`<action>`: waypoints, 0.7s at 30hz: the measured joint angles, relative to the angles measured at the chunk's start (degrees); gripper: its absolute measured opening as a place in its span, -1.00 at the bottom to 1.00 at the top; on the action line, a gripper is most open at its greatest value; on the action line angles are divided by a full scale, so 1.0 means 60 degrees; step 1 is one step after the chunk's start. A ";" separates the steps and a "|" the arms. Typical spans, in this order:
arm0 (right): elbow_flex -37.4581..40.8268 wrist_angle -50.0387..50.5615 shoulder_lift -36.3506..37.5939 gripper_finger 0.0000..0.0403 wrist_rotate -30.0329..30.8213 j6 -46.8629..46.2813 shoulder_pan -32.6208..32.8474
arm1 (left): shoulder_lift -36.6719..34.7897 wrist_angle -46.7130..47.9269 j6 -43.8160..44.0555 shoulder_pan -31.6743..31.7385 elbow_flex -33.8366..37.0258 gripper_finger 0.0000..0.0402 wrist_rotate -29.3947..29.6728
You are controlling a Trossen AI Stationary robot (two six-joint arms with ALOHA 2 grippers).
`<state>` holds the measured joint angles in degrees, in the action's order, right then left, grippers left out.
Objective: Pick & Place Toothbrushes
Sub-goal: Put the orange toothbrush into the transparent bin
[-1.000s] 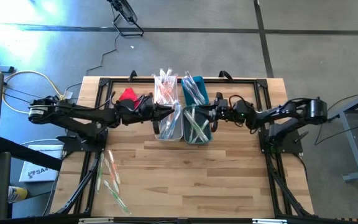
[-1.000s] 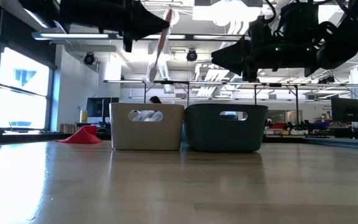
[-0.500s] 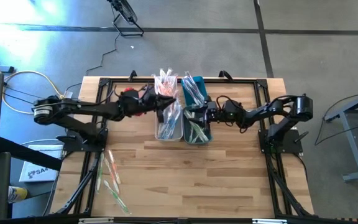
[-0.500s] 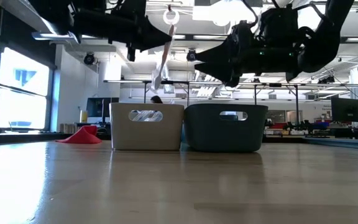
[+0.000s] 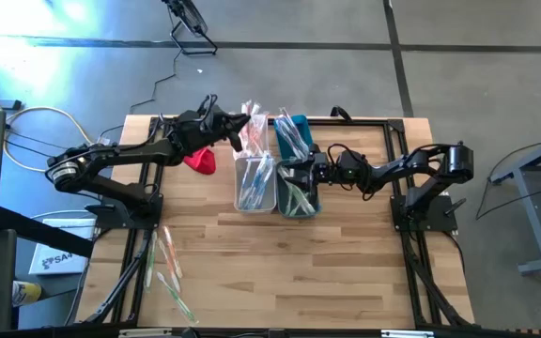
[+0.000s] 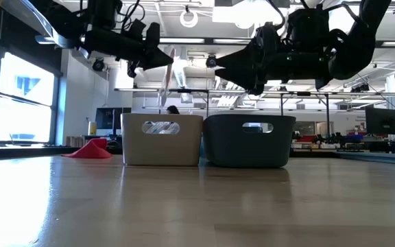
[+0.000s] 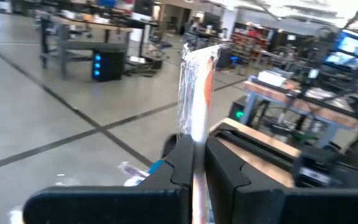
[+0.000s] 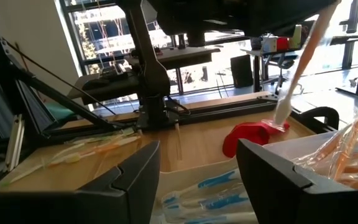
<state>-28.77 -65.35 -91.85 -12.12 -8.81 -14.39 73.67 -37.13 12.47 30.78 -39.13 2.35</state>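
Observation:
My left gripper (image 5: 225, 125) is above the table's far side, left of the far toothbrush piles (image 5: 250, 124), and is shut on one orange toothbrush (image 6: 166, 82) in a clear wrapper. My right gripper (image 5: 294, 175) hovers open over the teal bin (image 5: 299, 191), which holds green toothbrushes. The white bin (image 5: 255, 184) beside it holds blue ones. In the right wrist view the held toothbrush (image 8: 298, 65) hangs beyond the bins. More toothbrushes (image 5: 167, 268) lie flat near the table's left near corner. My left gripper pinches the wrapped orange toothbrush (image 7: 194, 106) between its two fingers (image 7: 180, 158), near its upper end (image 6: 171, 56). The toothbrush is lifted clear of the table. It hangs below the fingers, slightly tilted, above and behind the white bin (image 6: 162, 139).
A red cloth (image 5: 202, 160) lies left of the white bin. A blue toothbrush pile (image 5: 292, 133) lies beyond the teal bin. A black frame (image 5: 364, 120) runs round the table's edges. The bare wood of the table's near half (image 5: 289, 263) is free room.
My left gripper has carried the toothbrush from above the white bin toward the table's far side, uncovering the red cloth; the toothbrush still hangs from it. My right gripper moved left over the teal bin, then kept still.

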 joint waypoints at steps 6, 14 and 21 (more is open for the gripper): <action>0.0000 -0.0002 0.0000 0.01 0.0015 0.0010 0.0000 | 0.0478 0.0049 -0.0113 0.0480 0.0004 -0.93 0.0011; 0.0000 -0.0002 0.0000 0.01 0.0022 0.0013 0.0000 | 0.1619 0.0100 -0.0108 0.1012 0.0007 -0.93 0.0776; 0.0004 -0.0002 0.0000 0.01 0.0029 0.0250 0.0000 | 0.2247 -0.0050 -0.0036 0.1148 0.0004 -0.93 0.0809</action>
<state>-28.75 -65.36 -91.85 -11.94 -7.31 -14.39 87.15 -37.43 12.25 37.67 -39.11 7.20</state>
